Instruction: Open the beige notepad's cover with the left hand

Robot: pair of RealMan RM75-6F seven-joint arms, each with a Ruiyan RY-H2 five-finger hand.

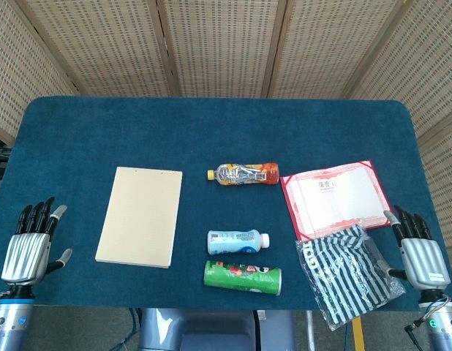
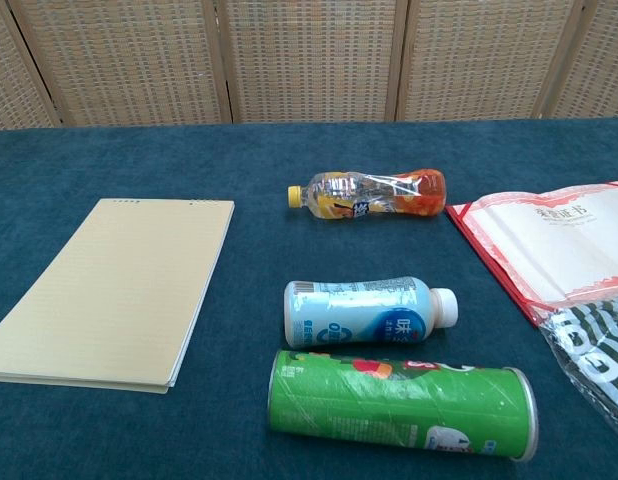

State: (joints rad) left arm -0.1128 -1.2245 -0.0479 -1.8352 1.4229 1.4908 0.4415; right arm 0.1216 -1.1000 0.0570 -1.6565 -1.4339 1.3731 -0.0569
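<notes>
The beige notepad lies flat and closed on the blue table, left of centre; the chest view shows the notepad with its cover down. My left hand is held above the table's near left edge, fingers apart and holding nothing, well to the left of the notepad. At the near right edge my right hand also holds nothing, fingers extended, beside a striped bag. Neither hand shows in the chest view.
An orange-drink bottle, a white-and-blue bottle and a green can lie on their sides mid-table. A red-bordered certificate and a striped plastic bag lie at the right. Wicker screens stand behind the table.
</notes>
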